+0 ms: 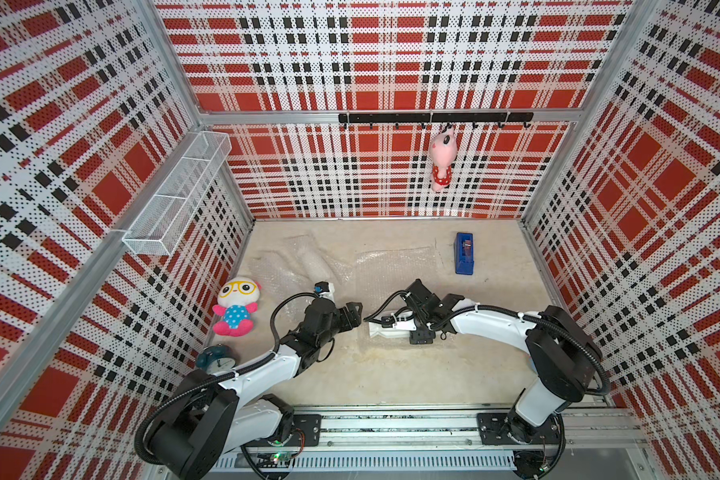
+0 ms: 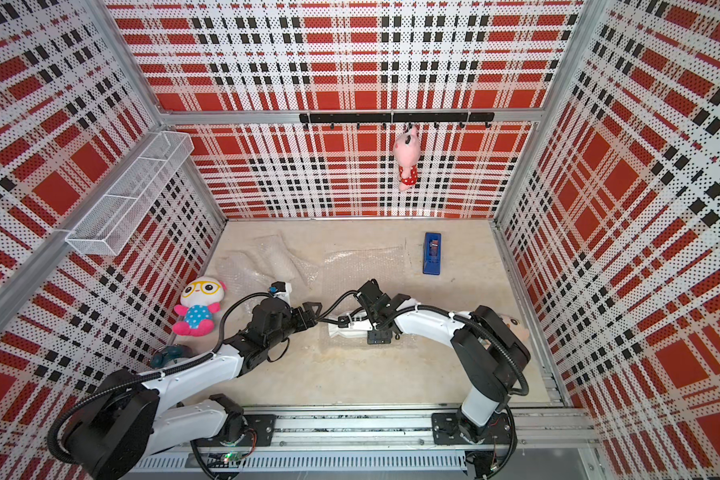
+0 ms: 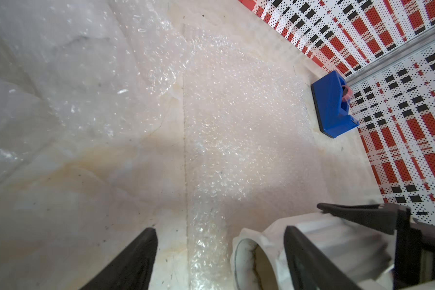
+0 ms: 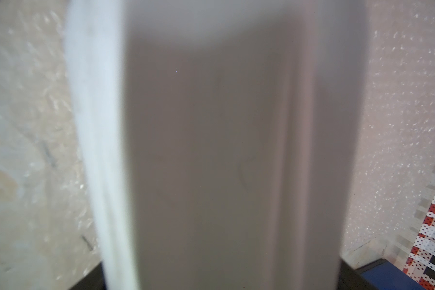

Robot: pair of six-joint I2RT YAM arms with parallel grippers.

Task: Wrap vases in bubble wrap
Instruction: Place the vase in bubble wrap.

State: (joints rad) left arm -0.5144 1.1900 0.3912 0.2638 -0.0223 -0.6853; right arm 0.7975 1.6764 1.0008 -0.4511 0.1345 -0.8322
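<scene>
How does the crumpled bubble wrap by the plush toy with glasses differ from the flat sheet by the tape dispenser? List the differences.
The crumpled bubble wrap is bunched into folds; the flat sheet lies spread out.
The crumpled bubble wrap seems bundled round a pale shape; the flat sheet has the white vase lying on its side at its near end.
Both are clear bubbled plastic on the table.

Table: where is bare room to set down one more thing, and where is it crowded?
Free: the front strip between vase and front rail; the patch between tape dispenser and right wall. Crowded: the left side, with doll, clock and crumpled bubble wrap; the middle, where left gripper and right gripper crowd the vase.
</scene>
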